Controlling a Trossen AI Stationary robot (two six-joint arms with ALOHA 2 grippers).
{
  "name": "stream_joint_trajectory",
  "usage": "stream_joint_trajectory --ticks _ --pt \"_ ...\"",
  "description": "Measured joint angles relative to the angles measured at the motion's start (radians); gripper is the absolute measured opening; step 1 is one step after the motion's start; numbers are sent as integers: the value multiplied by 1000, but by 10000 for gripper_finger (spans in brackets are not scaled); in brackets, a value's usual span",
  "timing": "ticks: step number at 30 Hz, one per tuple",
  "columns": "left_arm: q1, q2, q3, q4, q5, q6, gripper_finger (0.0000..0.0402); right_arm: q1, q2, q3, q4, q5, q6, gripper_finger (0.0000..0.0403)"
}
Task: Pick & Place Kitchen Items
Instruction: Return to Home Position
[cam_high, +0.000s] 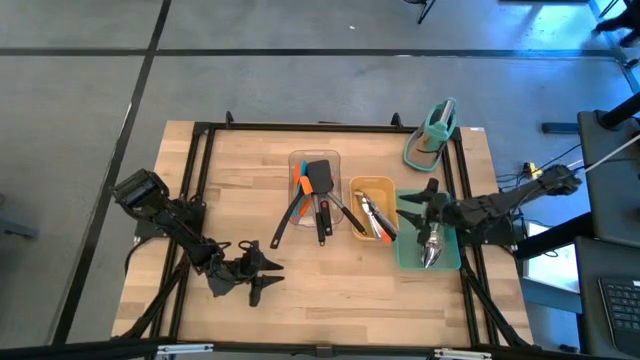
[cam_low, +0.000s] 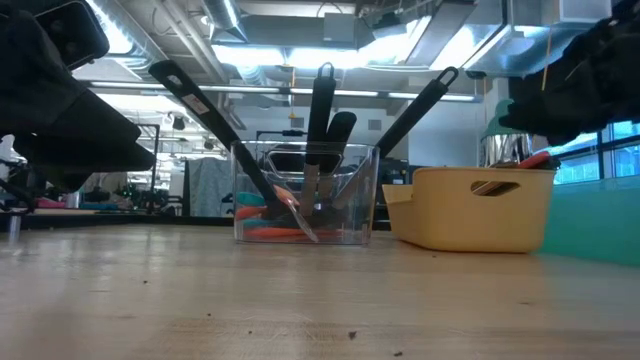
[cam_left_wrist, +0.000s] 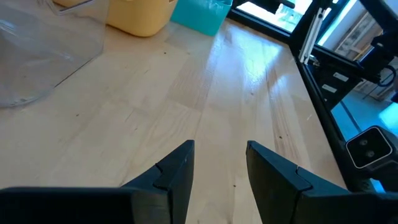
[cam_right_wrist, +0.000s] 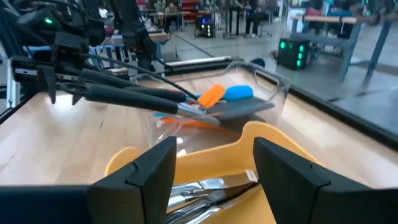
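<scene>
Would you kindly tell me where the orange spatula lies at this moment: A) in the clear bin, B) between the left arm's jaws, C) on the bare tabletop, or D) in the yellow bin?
A: the orange spatula lies inside the clear bin, next to the blue spatula.

One clear bin (cam_high: 300, 158), one yellow bin (cam_high: 372, 183), one teal tray (cam_high: 404, 258), two arms (cam_high: 180, 225) (cam_high: 500, 205)

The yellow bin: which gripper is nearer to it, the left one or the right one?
Right. The right gripper hovers just beside the yellow bin, on its teal tray side. The left gripper is well apart, over bare table, on the clear bin's other side.
</scene>
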Motion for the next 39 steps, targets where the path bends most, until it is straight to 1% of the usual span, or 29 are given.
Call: stream_joint_trajectory --ticks 3,7,14,16,18,23,26,29,33,37,39 --pt "0 0 0 0 0 0 141 63 -48 0 -11 34 -44 217" --pt "0 0 0 0 -3 0 141 124 -124 0 -32 -21 -132 217" --pt "0 0 0 0 -16 0 141 135 -268 0 -30 -23 -245 217" --pt "0 0 0 0 -29 1 141 133 -268 2 -30 -29 -252 217" --pt "1 0 0 0 -50 4 141 120 -268 2 -32 -62 -243 217" --pt "2 0 0 0 -116 27 141 60 -268 2 -35 -212 -231 217" --pt "2 0 0 0 -122 96 141 14 -266 2 -39 -259 -218 217" --pt "10 0 0 -1 -84 206 141 -21 -266 2 -45 -284 -201 217" --pt "72 0 -27 2 -20 219 141 -40 -252 1 -44 -286 -187 217" --pt "179 1 -78 24 148 227 141 -50 -226 1 -44 -286 -165 217" --pt "231 2 -100 107 242 288 141 -56 -217 1 -44 -286 -165 217"
